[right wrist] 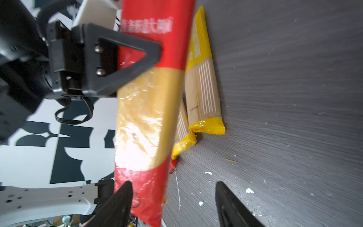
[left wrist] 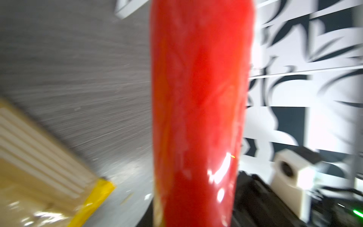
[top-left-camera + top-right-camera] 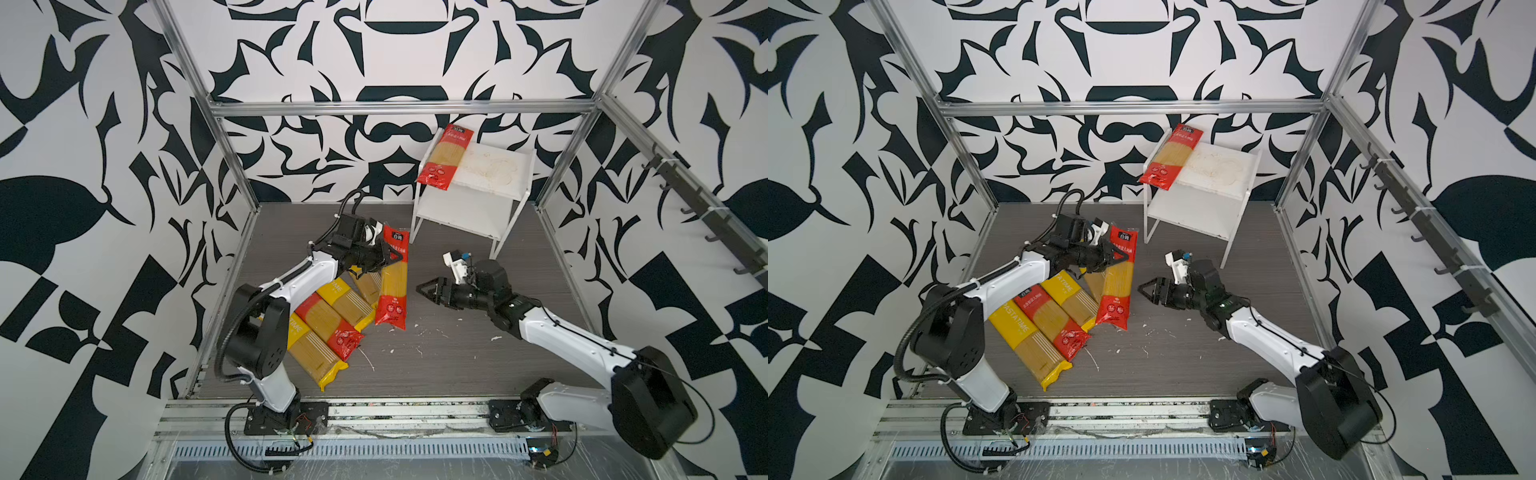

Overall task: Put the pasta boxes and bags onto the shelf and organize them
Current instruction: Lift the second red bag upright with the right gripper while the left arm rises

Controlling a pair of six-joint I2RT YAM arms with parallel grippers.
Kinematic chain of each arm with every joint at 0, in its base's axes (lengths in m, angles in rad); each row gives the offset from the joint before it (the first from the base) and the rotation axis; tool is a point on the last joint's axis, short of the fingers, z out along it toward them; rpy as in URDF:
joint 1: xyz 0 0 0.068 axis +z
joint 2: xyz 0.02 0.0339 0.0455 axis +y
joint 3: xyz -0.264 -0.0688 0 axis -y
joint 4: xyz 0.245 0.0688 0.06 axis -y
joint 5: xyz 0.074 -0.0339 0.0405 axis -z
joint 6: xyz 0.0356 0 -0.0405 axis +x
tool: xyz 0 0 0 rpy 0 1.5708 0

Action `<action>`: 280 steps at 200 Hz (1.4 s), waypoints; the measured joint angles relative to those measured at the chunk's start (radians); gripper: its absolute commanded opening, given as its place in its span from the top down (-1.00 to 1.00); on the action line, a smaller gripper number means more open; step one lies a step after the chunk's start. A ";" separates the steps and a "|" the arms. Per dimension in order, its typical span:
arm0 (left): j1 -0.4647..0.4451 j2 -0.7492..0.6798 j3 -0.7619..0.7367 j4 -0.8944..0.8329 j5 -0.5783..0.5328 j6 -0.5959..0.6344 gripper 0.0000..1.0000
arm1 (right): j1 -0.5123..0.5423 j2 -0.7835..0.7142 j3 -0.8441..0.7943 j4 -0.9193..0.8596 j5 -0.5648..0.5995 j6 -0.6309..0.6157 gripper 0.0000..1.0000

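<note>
My left gripper (image 3: 390, 255) (image 3: 1121, 257) is shut on the upper red end of a red-ended spaghetti packet (image 3: 392, 282) (image 3: 1119, 286) (image 1: 145, 110), which hangs off the floor. That packet (image 2: 196, 118) fills the left wrist view and hides the jaws. My right gripper (image 3: 424, 286) (image 3: 1144, 286) (image 1: 172, 196) stands open just right of the packet's lower end, not touching. Another red-ended packet (image 3: 446, 156) (image 3: 1173, 156) lies on the left of the white shelf's (image 3: 478, 199) (image 3: 1208, 195) top tier. Three yellow-ended packets (image 3: 311, 353) (image 3: 347, 303) (image 3: 368, 286) and a red-ended one (image 3: 328, 324) lie piled on the floor beside the left arm.
White crumbs and a loose pasta strand (image 3: 419, 332) dot the grey floor. Metal frame posts (image 3: 232, 158) (image 3: 569, 158) stand at the back corners. A rail (image 3: 374, 411) runs along the front edge. The shelf's lower tier (image 3: 465, 216) shows nothing on it.
</note>
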 measured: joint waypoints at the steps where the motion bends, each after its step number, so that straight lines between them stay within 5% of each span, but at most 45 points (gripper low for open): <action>1: 0.000 -0.002 -0.001 0.005 0.002 -0.004 0.63 | -0.001 -0.002 -0.002 0.002 -0.002 0.003 -0.54; 44: -0.029 -0.044 -0.055 0.262 0.034 -0.201 0.59 | -0.019 -0.042 -0.050 0.163 -0.069 0.138 -0.61; 98: -0.085 -0.051 -0.055 0.377 0.021 -0.318 0.57 | -0.003 0.002 -0.050 0.314 -0.111 0.230 -0.50; 159: -0.105 -0.053 -0.055 0.400 0.008 -0.360 0.54 | 0.014 0.006 -0.034 0.381 -0.114 0.270 0.17; 193: -0.104 -0.056 -0.055 0.417 0.003 -0.366 0.34 | 0.013 0.006 -0.034 0.391 -0.109 0.300 0.56; 280: -0.084 -0.134 -0.055 0.417 0.018 -0.405 -0.25 | 0.018 -0.027 -0.010 0.373 -0.114 0.297 0.84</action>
